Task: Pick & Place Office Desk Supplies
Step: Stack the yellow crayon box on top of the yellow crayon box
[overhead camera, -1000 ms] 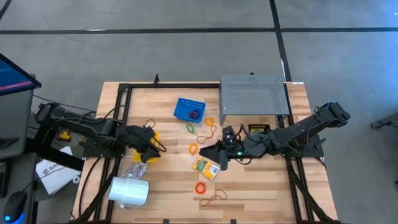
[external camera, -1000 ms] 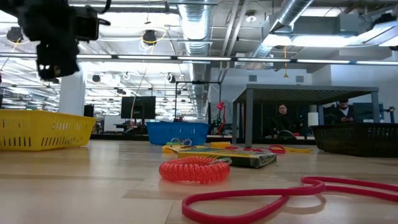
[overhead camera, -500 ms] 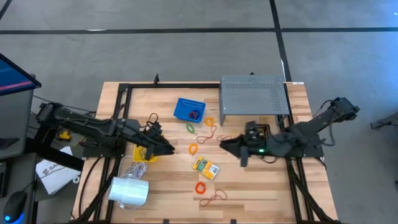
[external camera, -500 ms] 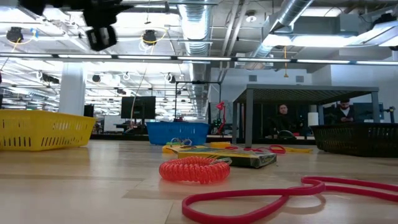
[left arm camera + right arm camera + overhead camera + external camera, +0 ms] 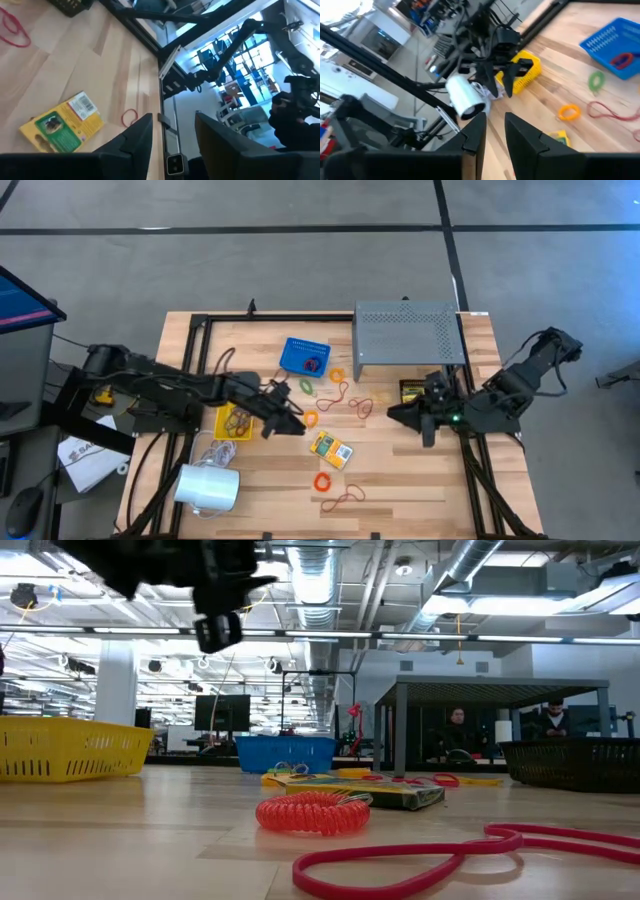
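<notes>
Left gripper (image 5: 298, 427) hangs above the middle of the table (image 5: 400, 480), with its two fingers apart and nothing between them. Just beside its tip lies an orange rubber band (image 5: 311, 420), and a little nearer the front edge lies the crayon box (image 5: 331, 449), flat on the wood. Both are free, so either one could be the next thing to take; I judge the box is the target, though the left wrist view shows it (image 5: 61, 125) off to the lower left.

To take the box well, the gripper should come down over its narrow width, not its length, and the fingers should reach the table before they close.

Right gripper (image 5: 428, 432) waits over the right side, near the metal shelf (image 5: 405, 332). Its fingers (image 5: 476, 131) stand a little apart and hold nothing. The yellow basket (image 5: 236, 421) and the blue basket (image 5: 305, 355) are the likely places to drop things.
</notes>
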